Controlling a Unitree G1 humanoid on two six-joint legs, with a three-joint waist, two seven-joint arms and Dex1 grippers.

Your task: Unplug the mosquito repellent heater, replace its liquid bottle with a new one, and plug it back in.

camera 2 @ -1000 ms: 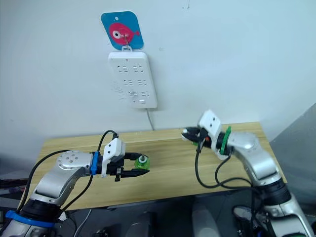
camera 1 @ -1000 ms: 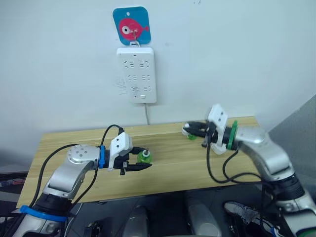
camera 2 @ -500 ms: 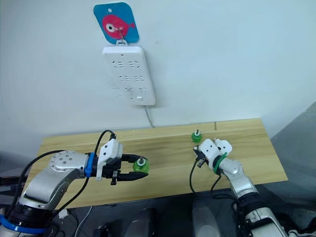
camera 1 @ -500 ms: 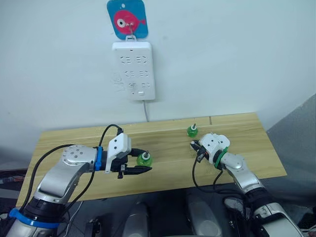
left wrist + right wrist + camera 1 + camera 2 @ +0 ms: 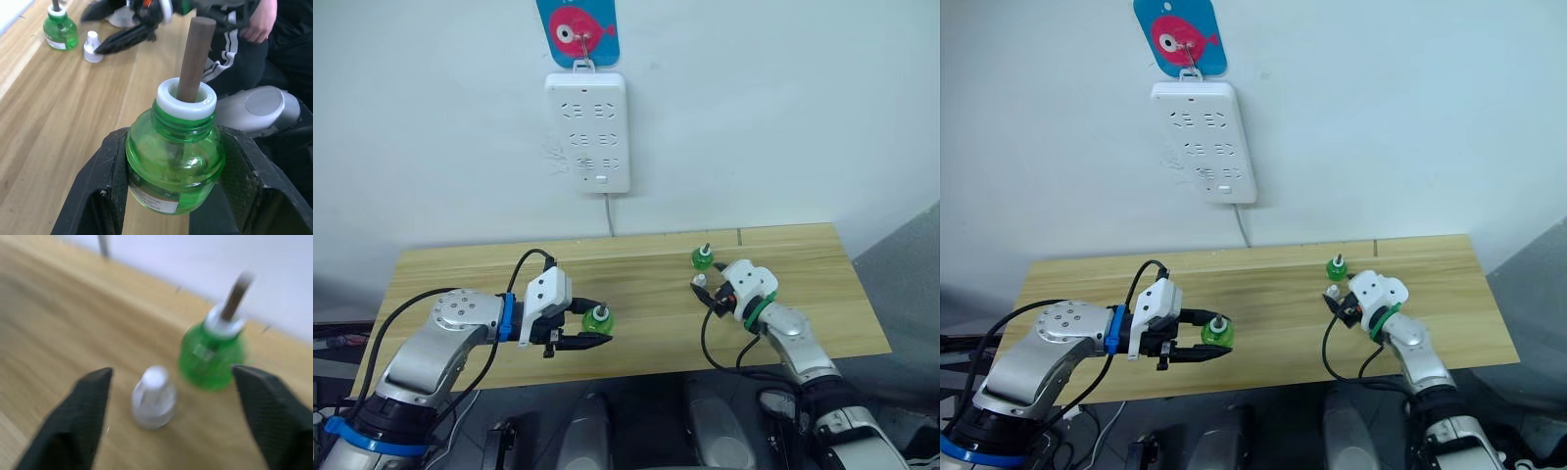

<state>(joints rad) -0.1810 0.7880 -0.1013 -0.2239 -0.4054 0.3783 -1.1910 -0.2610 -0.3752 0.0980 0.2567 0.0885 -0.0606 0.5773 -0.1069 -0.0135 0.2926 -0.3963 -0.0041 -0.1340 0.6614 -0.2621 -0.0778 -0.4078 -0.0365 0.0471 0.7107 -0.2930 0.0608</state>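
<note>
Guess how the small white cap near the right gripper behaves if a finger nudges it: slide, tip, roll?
The white cap looks small and hollow, so probably very light; a nudge likely skids it across the smooth wooden table. It narrows toward the top, so it may tip, then roll in an arc. The right gripper is open around it.

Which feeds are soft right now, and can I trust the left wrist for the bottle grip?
Right wrist view: smeared throughout, so the small white cap and the green bottle beyond it have soft edges. Left wrist view: sharp up close on the held bottle between the left gripper's fingers, background softer, so it is trustworthy. Eye views: evenly lit, no glare.
</note>
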